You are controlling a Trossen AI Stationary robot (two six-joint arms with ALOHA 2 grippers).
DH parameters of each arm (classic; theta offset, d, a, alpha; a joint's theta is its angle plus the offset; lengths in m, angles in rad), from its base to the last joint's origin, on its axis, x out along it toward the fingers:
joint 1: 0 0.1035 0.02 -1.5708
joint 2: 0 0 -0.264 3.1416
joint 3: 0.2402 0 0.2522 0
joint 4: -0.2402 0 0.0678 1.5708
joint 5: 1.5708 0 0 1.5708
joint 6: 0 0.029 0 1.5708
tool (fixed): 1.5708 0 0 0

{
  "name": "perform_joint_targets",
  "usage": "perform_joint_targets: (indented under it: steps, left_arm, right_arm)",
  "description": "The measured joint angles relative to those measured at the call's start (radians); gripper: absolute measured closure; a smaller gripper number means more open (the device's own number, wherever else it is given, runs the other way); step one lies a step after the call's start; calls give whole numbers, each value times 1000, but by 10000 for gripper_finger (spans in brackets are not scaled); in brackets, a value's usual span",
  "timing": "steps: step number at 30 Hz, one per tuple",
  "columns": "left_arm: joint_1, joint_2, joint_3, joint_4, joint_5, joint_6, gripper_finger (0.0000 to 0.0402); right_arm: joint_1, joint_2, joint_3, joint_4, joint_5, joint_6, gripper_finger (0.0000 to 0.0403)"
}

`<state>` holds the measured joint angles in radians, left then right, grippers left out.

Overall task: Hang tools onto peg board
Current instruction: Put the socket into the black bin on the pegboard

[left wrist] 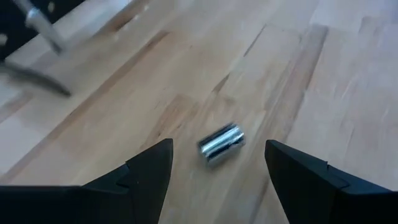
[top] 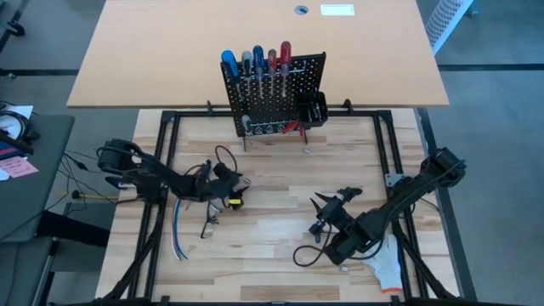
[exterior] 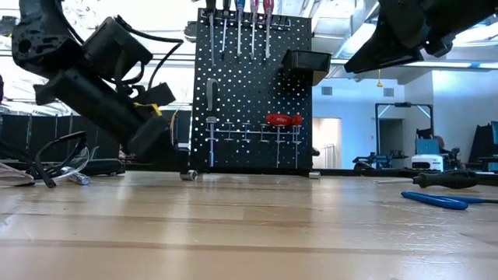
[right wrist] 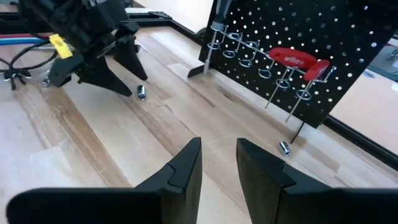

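My left fingers [left wrist: 217, 171] hang released over a small metal socket [left wrist: 221, 142] lying on the bench [left wrist: 323, 93]; my right fingers [right wrist: 219, 163] stand slightly parted, empty, facing the peg board [right wrist: 311, 37].

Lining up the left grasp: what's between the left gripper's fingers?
A small metal socket lies on bare wood between the open left gripper fingers, seen in the left wrist view.
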<state>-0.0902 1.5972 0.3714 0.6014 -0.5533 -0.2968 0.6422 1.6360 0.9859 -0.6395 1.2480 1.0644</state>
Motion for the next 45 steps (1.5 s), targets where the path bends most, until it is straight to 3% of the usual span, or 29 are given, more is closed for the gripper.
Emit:
perform_joint_targets:
  steps: [8,13,23,37,41,45]
  left_arm:
    - [31,146,65,77,1,38,150]
    - [47,169,93,72,48,49,165]
    - [57,169,93,69,168,100,291]
    - [21,171,104,226,373,204,292]
    - [-22,171,162,247,366,241,292]
    - [-100,170,240,238,309,292,292]
  right_arm:
    - [-3,0,0,6,0,-3,295]
    - [-3,0,0,5,0,-3,295]
    - [-29,1,0,6,0,-2,295]
    - [-69,10,0,13,-20,1,295]
    - [-82,58,0,9,-31,-1,295]
    - [-90,137,0,-23,-174,-41,295]
